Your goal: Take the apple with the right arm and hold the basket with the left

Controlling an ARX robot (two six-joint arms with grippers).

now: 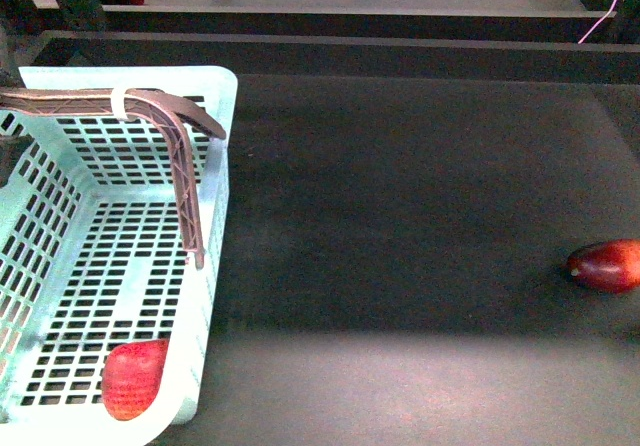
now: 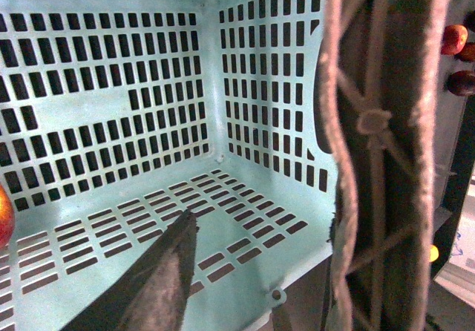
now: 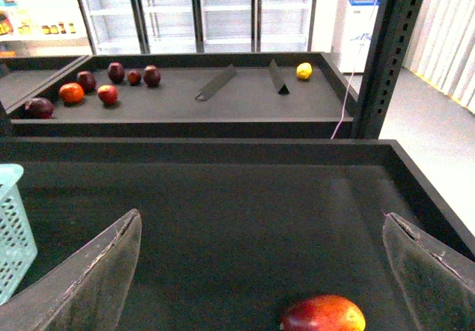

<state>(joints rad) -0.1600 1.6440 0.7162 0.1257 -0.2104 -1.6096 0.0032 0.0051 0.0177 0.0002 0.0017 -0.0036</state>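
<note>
Status: a red fruit lies on the basket (image 1: pixel 212 296) floor, in the near corner by the right wall, nothing touching it. Left hand (image 1: pixel 208 196) straddles the handle at the basket's left side: one finger is on the near side, the other on the far side. The jaws look spread, with a gap between the near finger and the handle, so we read it as in position but not clamped. Right hand (image 3: pixel 261 218) is spread wide and empty, hanging over the table (image 1: pixel 400 216), well apart from the basket. Directly under it is the darker oval fruit (image 1: pixel 607 265), which is our target. Our read: the basket hold is half done, placed but not squeezed. The apple is not held. View differences: only the front view shows basket fruit, basket and oval fruit together, but no right hand. The left wrist view shows the finger-to-handle gap and just a sliver of the basket fruit at the frame edge. The right wrist view shows the spread jaws over the oval fruit, a corner of the basket and not the fruit inside.
</note>
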